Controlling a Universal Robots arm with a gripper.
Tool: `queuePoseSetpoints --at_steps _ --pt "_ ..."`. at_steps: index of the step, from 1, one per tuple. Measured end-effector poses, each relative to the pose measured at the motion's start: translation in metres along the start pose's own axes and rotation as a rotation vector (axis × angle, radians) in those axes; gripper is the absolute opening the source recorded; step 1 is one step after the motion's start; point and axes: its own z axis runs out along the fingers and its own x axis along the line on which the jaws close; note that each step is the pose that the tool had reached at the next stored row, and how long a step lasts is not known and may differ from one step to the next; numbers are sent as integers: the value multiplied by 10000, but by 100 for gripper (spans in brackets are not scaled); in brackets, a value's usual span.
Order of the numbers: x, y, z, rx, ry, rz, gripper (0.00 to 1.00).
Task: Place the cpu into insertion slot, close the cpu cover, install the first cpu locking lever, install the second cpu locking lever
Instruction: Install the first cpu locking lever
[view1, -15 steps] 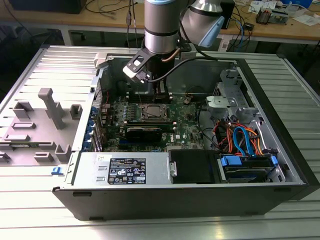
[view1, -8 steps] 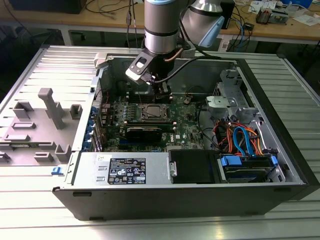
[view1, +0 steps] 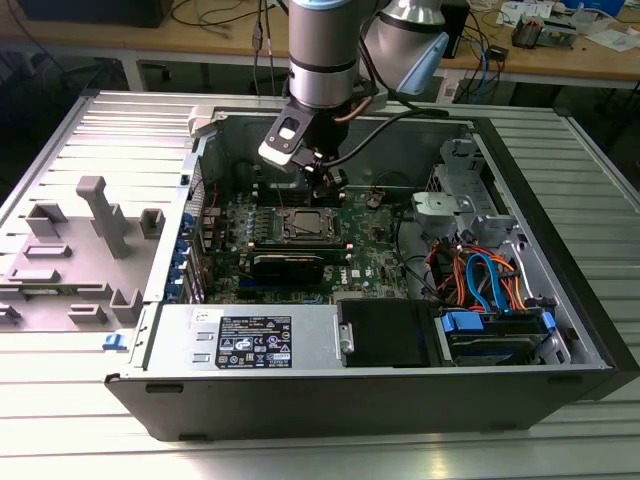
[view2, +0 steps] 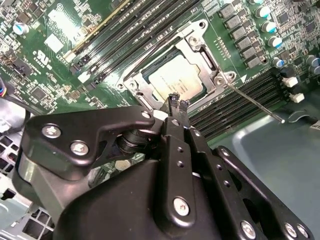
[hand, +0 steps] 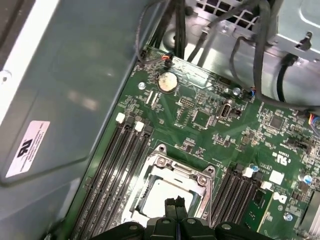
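The arm (view1: 320, 60) comes almost straight down into the open case (view1: 560, 290). Its wrist is just behind the slot (view1: 300, 226) in the exterior view, and the hand (view1: 326, 184) points down at the green board (view1: 370, 250). The case lies on a ribbed metal tabletop (view1: 60, 420).

A white sticker (view1: 255, 340) with black print and marks sits on the grey box at the case's front, on the camera's side of the slot. In the first wrist view a second white sticker (hand: 27, 147) with a dark mark is fixed to the grey case wall beyond the memory slots (hand: 120, 165) that flank the slot.

In both wrist views the fingers (view2: 172, 100) are pressed together with nothing between them. Their tips hang over the slot's edge, and I cannot tell whether they touch it.

The cpu (view2: 175, 80) sits in the slot. The cover (view2: 205, 52) lies flat around it, and its window frames the silver top. A thin steel lever (view2: 255, 102) juts out from one corner of the slot.
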Motion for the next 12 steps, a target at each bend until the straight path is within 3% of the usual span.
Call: queuePoseSetpoints --at_steps 4,12 --pt "0 0 0 -3 6 -320 11" --pt "-1 -1 -12 -15 26 -1556 11"
